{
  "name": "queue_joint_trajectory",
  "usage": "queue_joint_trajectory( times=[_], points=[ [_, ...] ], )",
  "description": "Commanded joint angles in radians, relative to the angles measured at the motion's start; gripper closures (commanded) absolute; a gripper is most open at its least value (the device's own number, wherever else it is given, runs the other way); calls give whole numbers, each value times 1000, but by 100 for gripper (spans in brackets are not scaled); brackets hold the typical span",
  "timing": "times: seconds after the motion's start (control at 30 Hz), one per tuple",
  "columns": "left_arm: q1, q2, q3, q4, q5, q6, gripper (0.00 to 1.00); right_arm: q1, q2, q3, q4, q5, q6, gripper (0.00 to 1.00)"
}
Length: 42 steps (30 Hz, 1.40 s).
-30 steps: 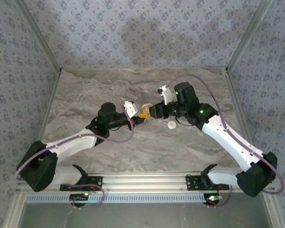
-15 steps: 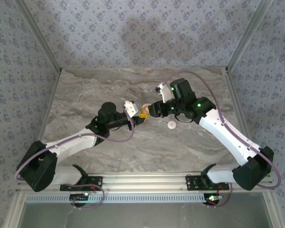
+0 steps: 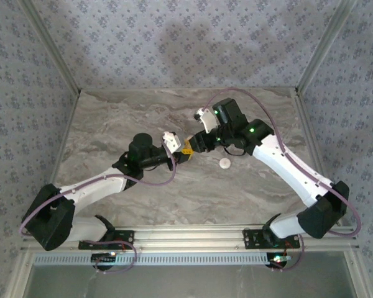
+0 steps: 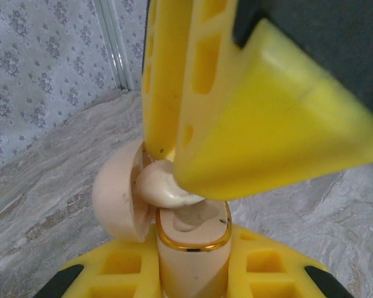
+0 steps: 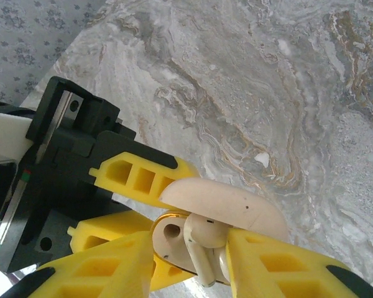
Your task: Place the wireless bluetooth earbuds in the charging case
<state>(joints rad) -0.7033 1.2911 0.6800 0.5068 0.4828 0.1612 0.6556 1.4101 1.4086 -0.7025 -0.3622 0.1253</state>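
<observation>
My left gripper [image 3: 183, 152] is shut on the charging case [image 4: 193, 248], a cream shell with a gold rim held upright, its lid [image 4: 115, 198] swung open to the left. My right gripper [image 3: 193, 143] is part open around a whitish earbud [image 5: 205, 239] right at the case's mouth, under the lid [image 5: 230, 205]. The earbud [image 4: 165, 186] touches the rim, its stem lying across the opening. One round socket [image 5: 172, 231] in the case shows empty. Both grippers' yellow fingers [image 4: 267, 124] crowd together above the table's middle.
A small round white puck [image 3: 224, 163] lies on the marble table [image 3: 112, 124] just right of the grippers, below the right forearm. Patterned walls and metal posts fence the table on three sides. Purple cables loop over both arms.
The right arm swung left and its wrist moved toward the back, turning the gripper a little while its fingers stayed almost in place. The left arm and the case stayed put.
</observation>
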Motion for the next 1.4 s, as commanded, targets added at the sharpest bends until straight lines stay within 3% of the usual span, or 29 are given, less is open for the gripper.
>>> queue_joint_trajectory(
  times=[0.0,0.37,0.7,1.37],
  points=[
    [-4,-3,42,19,30,10,84,12,19,37,-40,20,-30,62],
    [-4,-15,43,21,40,10,84,37,69,73,-84,82,-46,66],
    [-4,-21,38,14,22,14,84,63,69,84,-128,150,-53,83],
    [6,-4,29,-13,-50,-8,84,1,-102,-115,44,28,60,89]
  ],
)
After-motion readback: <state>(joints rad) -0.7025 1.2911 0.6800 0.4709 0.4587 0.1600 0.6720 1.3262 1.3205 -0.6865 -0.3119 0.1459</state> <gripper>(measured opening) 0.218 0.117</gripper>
